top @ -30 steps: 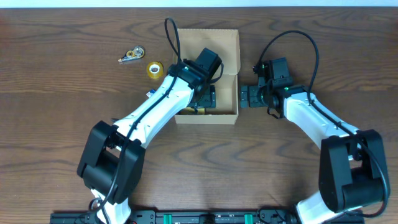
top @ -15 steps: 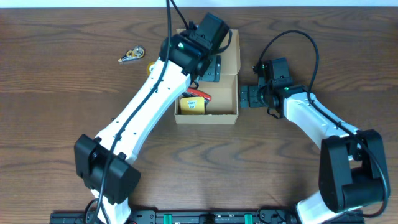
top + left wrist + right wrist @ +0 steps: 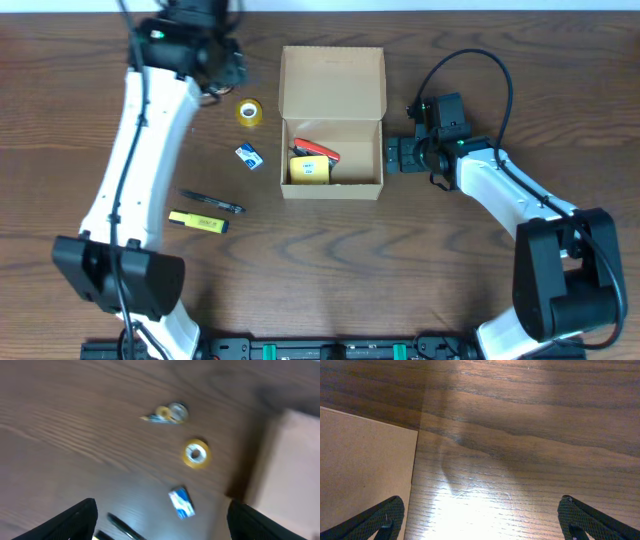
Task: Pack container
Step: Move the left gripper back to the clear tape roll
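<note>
The tan cardboard container (image 3: 368,150) stands open at mid-table, its flap lid (image 3: 333,78) folded back. A yellow item (image 3: 310,169) and a red item (image 3: 318,152) lie inside. My left gripper (image 3: 222,66) is open and empty, high over the back left, above a tape dispenser (image 3: 167,413), a yellow tape roll (image 3: 249,111) and a small blue item (image 3: 249,155). In the left wrist view the open jaws (image 3: 162,530) frame the roll (image 3: 196,454) and blue item (image 3: 181,502). My right gripper (image 3: 392,155) is open and empty beside the container's right wall (image 3: 365,460).
A black pen (image 3: 212,203) and a yellow highlighter (image 3: 198,221) lie on the table left of the container. The left wrist view is blurred. The right wrist view (image 3: 485,525) shows bare wood between the jaws.
My left arm has risen out of the container and swung to the back left, uncovering the items inside and on the table. The right arm has not moved.
</note>
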### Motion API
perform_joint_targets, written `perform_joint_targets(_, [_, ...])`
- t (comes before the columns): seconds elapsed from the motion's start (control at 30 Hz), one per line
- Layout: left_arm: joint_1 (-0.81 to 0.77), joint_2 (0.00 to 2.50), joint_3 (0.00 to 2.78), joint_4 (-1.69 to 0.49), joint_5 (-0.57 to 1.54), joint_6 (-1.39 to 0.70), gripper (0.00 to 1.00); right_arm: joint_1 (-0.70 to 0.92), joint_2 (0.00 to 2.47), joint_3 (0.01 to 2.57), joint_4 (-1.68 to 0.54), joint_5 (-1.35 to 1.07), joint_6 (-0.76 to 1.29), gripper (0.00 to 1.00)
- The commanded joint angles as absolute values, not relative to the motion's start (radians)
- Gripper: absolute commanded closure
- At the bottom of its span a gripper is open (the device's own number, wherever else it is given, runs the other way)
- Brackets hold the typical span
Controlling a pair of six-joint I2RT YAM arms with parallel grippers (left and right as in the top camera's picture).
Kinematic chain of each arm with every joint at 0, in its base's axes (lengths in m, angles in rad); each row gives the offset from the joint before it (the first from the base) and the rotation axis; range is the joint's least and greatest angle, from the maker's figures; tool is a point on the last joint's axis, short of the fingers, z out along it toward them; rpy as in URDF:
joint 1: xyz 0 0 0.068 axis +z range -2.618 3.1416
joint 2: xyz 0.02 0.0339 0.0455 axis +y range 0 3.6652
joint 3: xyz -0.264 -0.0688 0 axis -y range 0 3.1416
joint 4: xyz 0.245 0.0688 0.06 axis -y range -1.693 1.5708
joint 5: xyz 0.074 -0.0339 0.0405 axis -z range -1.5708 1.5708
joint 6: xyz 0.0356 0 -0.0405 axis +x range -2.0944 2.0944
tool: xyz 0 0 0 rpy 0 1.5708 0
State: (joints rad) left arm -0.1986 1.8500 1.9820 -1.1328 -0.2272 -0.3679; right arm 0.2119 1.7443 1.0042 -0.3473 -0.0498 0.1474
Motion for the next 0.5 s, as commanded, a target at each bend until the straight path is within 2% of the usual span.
perform_joint_targets(0.0, [-0.169, 1.865, 1.967, -1.105, -0.244, -0.349, 0.16, 0.211, 1.753, 1.002, -0.348, -0.049, 0.133, 0.01])
perform_joint_targets(0.1, [-0.142, 1.907, 1.948, -1.072, -0.231, -0.336, 0.15, 0.211, 1.753, 1.002, -0.348, -0.049, 0.133, 0.01])
perform_joint_targets(0.47, [-0.063, 2.174, 1.946, -0.949, 0.113, -0.077, 0.16, 0.211, 1.753, 1.002, -0.348, -0.05, 0.133, 0.01])
